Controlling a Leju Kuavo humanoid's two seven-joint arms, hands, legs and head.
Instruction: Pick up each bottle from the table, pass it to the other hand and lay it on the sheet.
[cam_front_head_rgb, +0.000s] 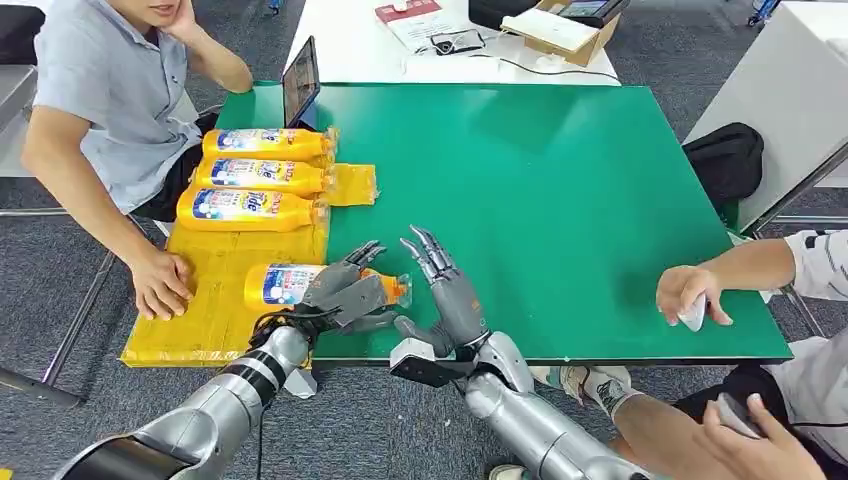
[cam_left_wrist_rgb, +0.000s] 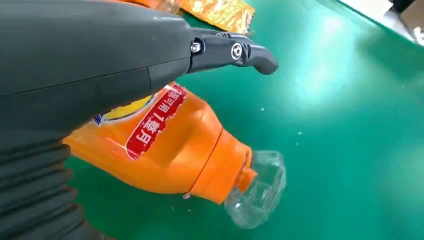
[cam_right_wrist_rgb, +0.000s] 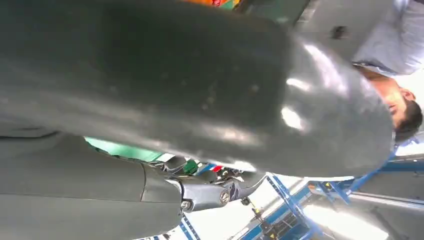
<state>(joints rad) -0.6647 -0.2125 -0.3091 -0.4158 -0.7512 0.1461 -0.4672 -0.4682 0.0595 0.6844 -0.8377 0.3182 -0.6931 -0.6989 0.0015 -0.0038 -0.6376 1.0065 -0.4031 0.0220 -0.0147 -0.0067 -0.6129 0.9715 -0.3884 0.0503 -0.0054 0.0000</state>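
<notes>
An orange bottle (cam_front_head_rgb: 280, 284) with a clear cap lies sideways at the near right edge of the yellow sheet (cam_front_head_rgb: 215, 320), its cap end out over the green table (cam_front_head_rgb: 560, 200). My left hand (cam_front_head_rgb: 345, 292) hovers over its neck end, not gripping it. The left wrist view has the bottle (cam_left_wrist_rgb: 170, 150) under my left hand (cam_left_wrist_rgb: 100, 50), one finger stretched above it. My right hand (cam_front_head_rgb: 450, 295) stands open just right of the cap, fingers pointing up and holding nothing. Three more orange bottles (cam_front_head_rgb: 260, 175) lie side by side farther back on the sheet.
A person sits at the left with a hand (cam_front_head_rgb: 160, 285) resting on the sheet's near left part. Another person's hand (cam_front_head_rgb: 690, 295) holds a small white object at the table's right near edge. A dark tablet (cam_front_head_rgb: 300, 80) stands at the table's far left.
</notes>
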